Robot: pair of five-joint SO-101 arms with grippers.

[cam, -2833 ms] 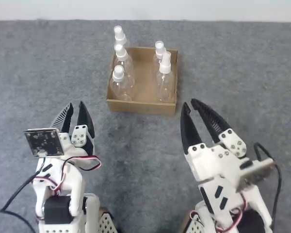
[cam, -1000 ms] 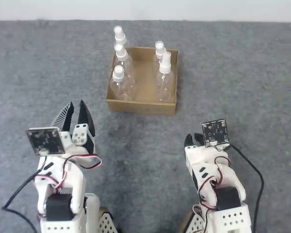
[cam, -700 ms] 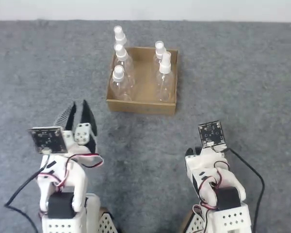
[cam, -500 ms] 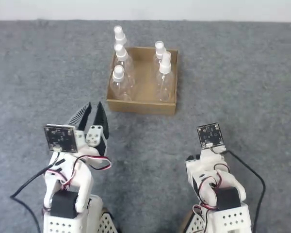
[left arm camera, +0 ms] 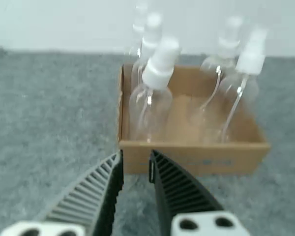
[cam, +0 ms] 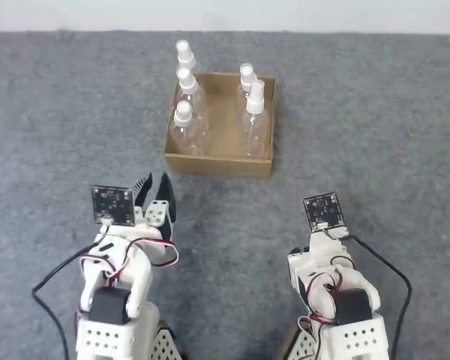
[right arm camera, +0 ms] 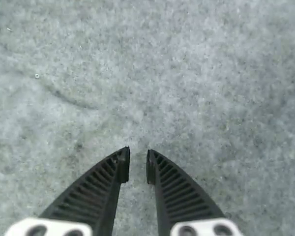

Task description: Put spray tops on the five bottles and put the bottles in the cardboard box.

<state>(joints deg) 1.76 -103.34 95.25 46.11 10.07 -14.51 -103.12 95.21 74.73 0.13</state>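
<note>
My left arm has swung toward the centre and my right arm has folded back. Left gripper (cam: 156, 182) (left arm camera: 136, 160) and right gripper (right arm camera: 137, 164): fingers slightly apart, holding nothing. The five clear plastic bottles with white spray tops (cam: 187, 129) (left arm camera: 150, 105) stand inside the brown cardboard box (cam: 217, 164) (left arm camera: 191, 156), ahead of the left gripper.

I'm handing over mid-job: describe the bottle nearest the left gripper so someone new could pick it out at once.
Beyond both arms, a cardboard box stands on the grey table, with bottles in a row of three at the robot's left side and two at its right. Yours is the bottle at the near end of the row of three, closest to the left gripper.
</note>
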